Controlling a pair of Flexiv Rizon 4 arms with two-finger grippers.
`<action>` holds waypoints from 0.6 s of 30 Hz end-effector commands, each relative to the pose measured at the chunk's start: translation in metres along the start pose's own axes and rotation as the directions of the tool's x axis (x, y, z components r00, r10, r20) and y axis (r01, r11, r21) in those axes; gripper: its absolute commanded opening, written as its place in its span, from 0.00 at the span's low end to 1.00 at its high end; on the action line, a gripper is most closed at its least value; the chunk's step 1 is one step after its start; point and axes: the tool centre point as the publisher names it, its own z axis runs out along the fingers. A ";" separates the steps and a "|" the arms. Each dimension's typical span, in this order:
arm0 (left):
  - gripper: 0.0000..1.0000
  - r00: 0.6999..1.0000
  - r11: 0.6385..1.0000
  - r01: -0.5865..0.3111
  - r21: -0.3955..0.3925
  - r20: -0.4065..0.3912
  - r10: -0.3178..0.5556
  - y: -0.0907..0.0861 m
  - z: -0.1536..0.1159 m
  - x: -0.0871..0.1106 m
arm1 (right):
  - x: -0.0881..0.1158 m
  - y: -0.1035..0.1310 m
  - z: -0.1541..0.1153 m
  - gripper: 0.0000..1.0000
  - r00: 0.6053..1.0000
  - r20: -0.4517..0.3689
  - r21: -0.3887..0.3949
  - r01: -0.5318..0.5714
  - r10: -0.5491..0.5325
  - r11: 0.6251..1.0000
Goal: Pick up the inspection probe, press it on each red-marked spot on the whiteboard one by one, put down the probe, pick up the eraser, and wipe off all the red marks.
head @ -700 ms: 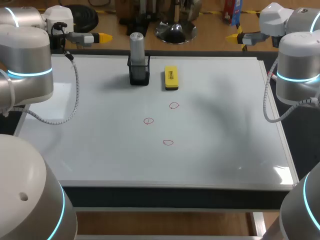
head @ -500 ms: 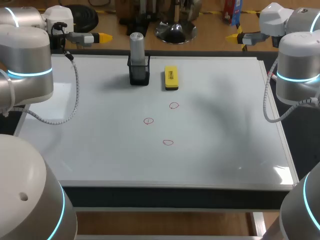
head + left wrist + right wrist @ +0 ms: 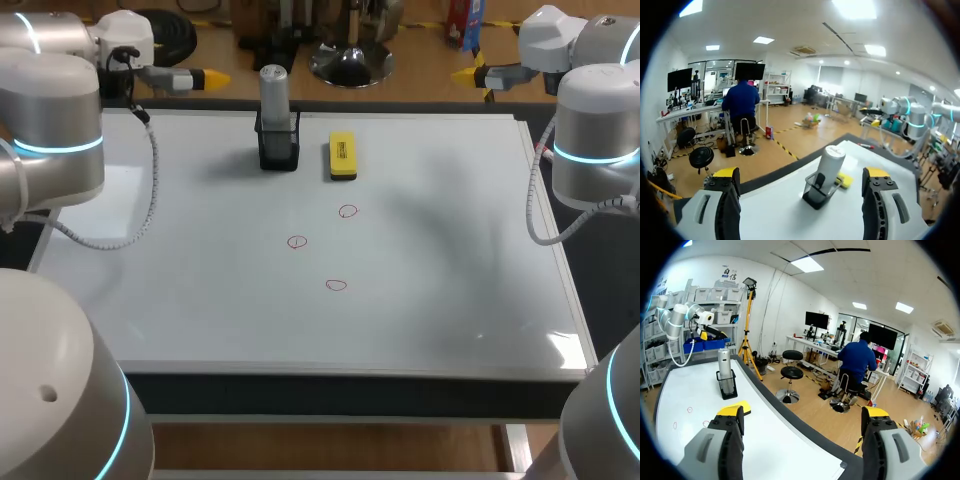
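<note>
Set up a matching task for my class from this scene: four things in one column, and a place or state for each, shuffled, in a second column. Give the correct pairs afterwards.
Column one
1. silver cylindrical inspection probe
2. yellow rectangular eraser
3. three red circle marks
4. left hand

Column two
A. drawn near the middle of the whiteboard
B. open and empty, near the board's far left corner
C. standing upright in the black mesh holder
D. lying flat beside the holder

Pairs: 1-C, 2-D, 3-A, 4-B

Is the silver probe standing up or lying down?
Standing up. The probe sits upright in its black holder on the whiteboard.
</note>
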 end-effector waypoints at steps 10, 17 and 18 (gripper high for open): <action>1.00 0.970 0.997 -0.076 0.009 -0.230 0.076 0.005 0.012 0.002 | 0.000 0.000 0.000 1.00 1.000 -0.001 0.001 0.000 0.000 1.000; 1.00 0.937 0.995 -0.103 0.014 -0.335 0.102 0.006 0.024 0.013 | 0.000 0.000 0.000 1.00 1.000 -0.001 0.001 0.000 0.000 1.000; 1.00 0.933 0.995 -0.103 0.018 -0.344 0.103 0.006 0.025 0.014 | 0.000 0.000 0.000 1.00 1.000 -0.001 0.001 0.000 0.000 1.000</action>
